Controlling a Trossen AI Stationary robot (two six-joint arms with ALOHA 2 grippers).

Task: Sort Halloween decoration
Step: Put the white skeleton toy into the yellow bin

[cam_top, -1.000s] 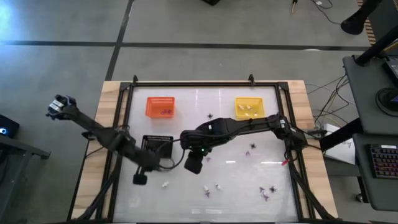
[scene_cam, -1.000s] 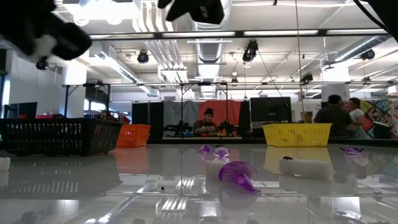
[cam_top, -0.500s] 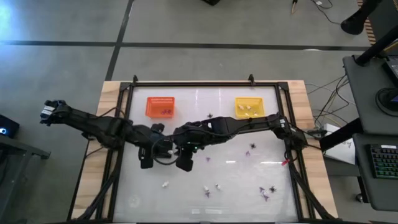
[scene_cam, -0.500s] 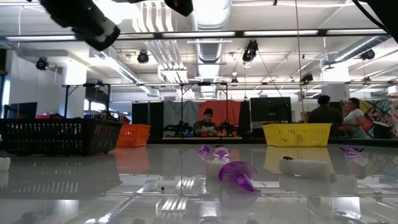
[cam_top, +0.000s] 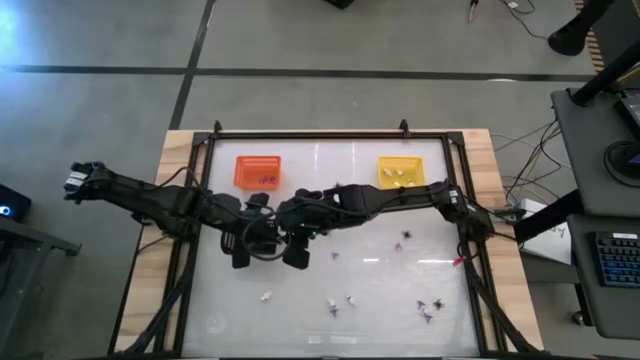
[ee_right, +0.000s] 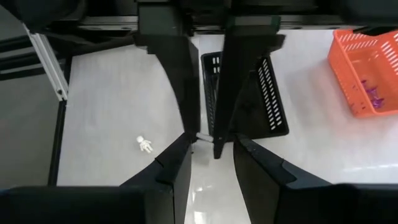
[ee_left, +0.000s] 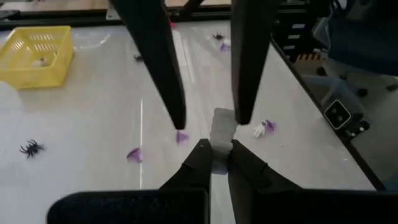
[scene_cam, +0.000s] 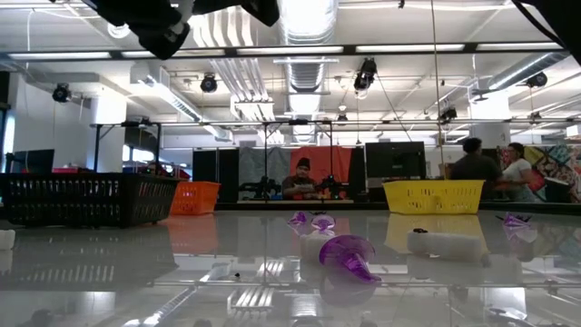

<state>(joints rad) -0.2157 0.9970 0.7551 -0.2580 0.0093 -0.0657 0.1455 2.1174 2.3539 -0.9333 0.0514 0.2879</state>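
Left gripper [ee_left: 216,149] is clenched on a small pale trinket [ee_left: 221,127], which sticks out past its fingertips. It hangs above the middle of the table [cam_top: 380,290]. The right gripper [ee_right: 212,142] faces it tip to tip, fingers spread. In the left wrist view one of these fingers stands on each side of the pale trinket. Whether they touch it I cannot tell.

Beneath and just behind the left gripper, as the right wrist view shows, lies the black tray [ee_right: 273,112]. The orange basket [ee_right: 367,68] sits beyond the tray, away from both grippers, with purple bits [ee_right: 372,93] inside. A loose white figure [ee_right: 145,144] lies on the bare table on the other side of the left gripper, apart from the tray.

Past the right gripper, in the left wrist view, two purple trinkets [ee_left: 181,137] [ee_left: 134,154] lie on the table just under the meeting fingers. A second white figure [ee_left: 264,129] lies near them. A black spider [ee_left: 31,148] rests farther off. The yellow basket [ee_left: 37,56] stands well beyond it and holds a pale piece [ee_left: 40,61].

From table height both grippers are dark shapes at the upper edge, well clear of the surface. A purple cone-shaped piece [scene_cam: 349,254] and a whitish piece [scene_cam: 445,243] lie below. People [scene_cam: 304,177] are in the room behind.
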